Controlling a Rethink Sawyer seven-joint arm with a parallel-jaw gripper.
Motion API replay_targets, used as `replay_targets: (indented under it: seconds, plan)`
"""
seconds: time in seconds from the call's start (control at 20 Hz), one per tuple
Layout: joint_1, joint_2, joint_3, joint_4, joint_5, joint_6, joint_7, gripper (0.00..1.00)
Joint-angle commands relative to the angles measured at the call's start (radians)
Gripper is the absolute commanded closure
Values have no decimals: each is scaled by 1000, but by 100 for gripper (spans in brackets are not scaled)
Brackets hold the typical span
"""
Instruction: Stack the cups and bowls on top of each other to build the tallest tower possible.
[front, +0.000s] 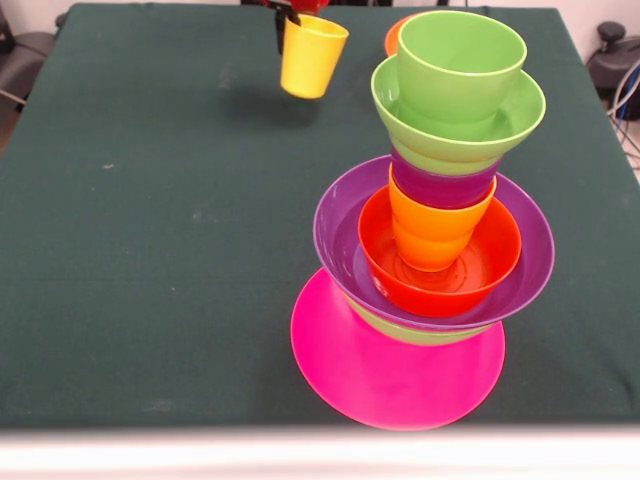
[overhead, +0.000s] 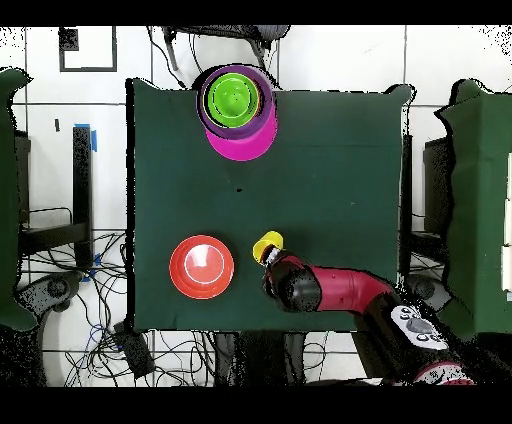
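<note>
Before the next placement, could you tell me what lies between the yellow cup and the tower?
Nothing: in the overhead view, only bare green cloth separates the yellow cup from the tower.

Arm (overhead: 340, 292) extended over table; gripper (front: 288, 12) raised, jaws clamped on yellow cup (front: 311, 55).

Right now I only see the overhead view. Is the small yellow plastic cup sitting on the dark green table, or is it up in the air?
Observer: Up in the air. The yellow plastic cup hangs tilted from the gripper, its shadow on the table below.
Operator: What's in the tower, from the top?
Observer: A light green plastic cup in a light green bowl, over a purple cup and an orange cup.
Operator: And below those?
Observer: An orange-red bowl inside a wide purple bowl, then another green bowl, then the pink base.
</note>
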Motion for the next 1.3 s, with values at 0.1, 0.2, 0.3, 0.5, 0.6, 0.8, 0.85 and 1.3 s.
replay_targets:
  seconds: [0.1,0.2,0.3,0.5,0.6,0.8,0.85,1.3]
  plan:
    - [-28,24,126,-60,24,151,-53,100]
    - [-34,46,134,-65,24,168,-57,100]
    - [-46,80,147,-80,22,181,-66,100]
    - [-45,95,153,-97,12,173,-59,100]
    - [-42,61,167,-102,24,216,-71,100]
    - [-44,-39,204,-85,63,314,-86,100]
    - [-42,-64,209,-81,72,333,-87,100]
    - [-42,-178,266,-129,132,492,-109,100]
